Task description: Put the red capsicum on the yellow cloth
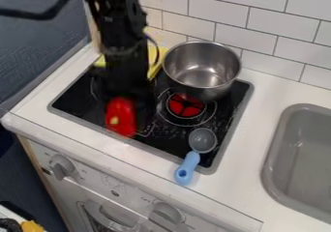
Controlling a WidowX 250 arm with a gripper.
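The gripper (131, 94) hung down over the front left part of the hob (76, 99), dark against dark glass, so I could not tell how far open it was or whether it had hold of anything. The red capsicum (123, 117) was right at its lower end, over the hob's front left, with a pale greenish spot towards the front edge. Whether it was gripped, or whether it touched the glass, I could not make out. An upright gripper right at the capsicum suited a grasp from above, and would suit a straight lift if the hold was already made.

The arm (119, 33) came down over the hob's back left, across the yellow cloth (161, 52), whose visible parts lay at that back left corner. The cloth seemed to serve as the landing place, so the capsicum probably had to go from the hob's front to its back, high enough not to drag the cloth's near edge.

The metal pot (202, 90) stood upright at the hob's back right, beside the cloth, and its wall left little spare room for a wide swing. The blue-handled spoon (187, 167) lay at the hob's front right, its handle over the front edge, out of that path. Beyond the hob's right side was the sink (275, 153).
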